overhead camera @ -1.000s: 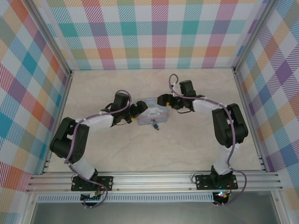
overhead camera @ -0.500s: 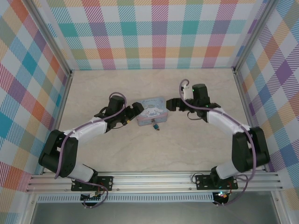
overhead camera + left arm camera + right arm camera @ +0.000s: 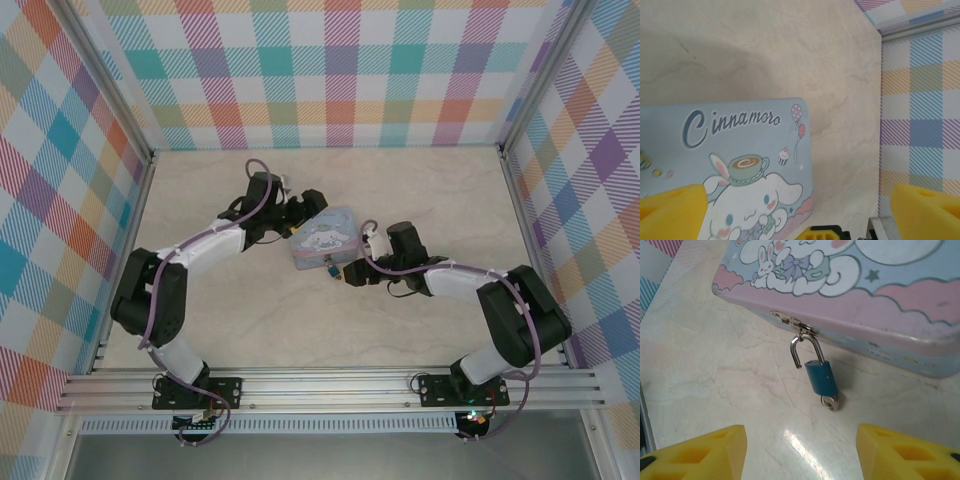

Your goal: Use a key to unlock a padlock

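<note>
right gripper spread wide, facing tin; centre on key at padlock end away from tin, pinch squarely.

Top cam sits high behind the arm bases, looking down over the whole tabletop. Left wrist cam is close above the tin lid, facing a tabletop edge. Right wrist cam's low and close, facing the tin's latch side and the padlock. All three share the tin.

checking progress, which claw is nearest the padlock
The right claw, facing the padlock on the tin's near side; the left claw is at its far side.
</note>
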`<state>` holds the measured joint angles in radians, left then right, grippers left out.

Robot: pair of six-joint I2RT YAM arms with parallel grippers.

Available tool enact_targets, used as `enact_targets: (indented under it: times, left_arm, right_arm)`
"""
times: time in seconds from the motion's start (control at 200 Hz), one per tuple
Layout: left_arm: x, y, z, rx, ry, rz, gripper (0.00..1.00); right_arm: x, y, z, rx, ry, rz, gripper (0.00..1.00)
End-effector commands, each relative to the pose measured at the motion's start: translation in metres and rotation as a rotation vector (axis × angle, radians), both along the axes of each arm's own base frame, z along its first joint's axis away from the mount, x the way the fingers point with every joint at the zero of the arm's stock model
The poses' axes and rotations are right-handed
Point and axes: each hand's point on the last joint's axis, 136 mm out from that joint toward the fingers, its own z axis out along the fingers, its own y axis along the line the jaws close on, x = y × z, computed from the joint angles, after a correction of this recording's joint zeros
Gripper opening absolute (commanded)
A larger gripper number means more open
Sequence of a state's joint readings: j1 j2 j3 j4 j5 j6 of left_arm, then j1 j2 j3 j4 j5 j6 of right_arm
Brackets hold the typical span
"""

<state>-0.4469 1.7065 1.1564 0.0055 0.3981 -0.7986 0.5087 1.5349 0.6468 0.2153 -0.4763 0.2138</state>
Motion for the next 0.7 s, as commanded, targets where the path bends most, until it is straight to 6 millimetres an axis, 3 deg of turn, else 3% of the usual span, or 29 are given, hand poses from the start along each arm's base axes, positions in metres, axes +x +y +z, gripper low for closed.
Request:
enact_targets:
  times: [0.0, 0.22, 0.47, 0.695]
  left_arm:
    - [0.004, -0.017, -0.004, -0.014, 0.014, -0.070, 0.94]
    - [0.017, -0.029, -0.021, -0.023, 0.060, -0.089, 0.94]
    - [0.015, -0.026, -0.033, -0.006, 0.089, -0.075, 0.94]
    - [0.011, -0.024, -0.039, -0.011, 0.105, -0.065, 0.95]
  right_arm:
    - [0.005, 0.015, 0.005, 0.040, -0.100, 0.057, 0.58]
    - [0.019, 0.020, -0.013, 0.005, -0.118, 0.040, 0.52]
    - [0.023, 0.025, -0.031, -0.010, -0.095, 0.045, 0.48]
    - [0.023, 0.031, -0.035, 0.007, -0.087, 0.051, 0.44]
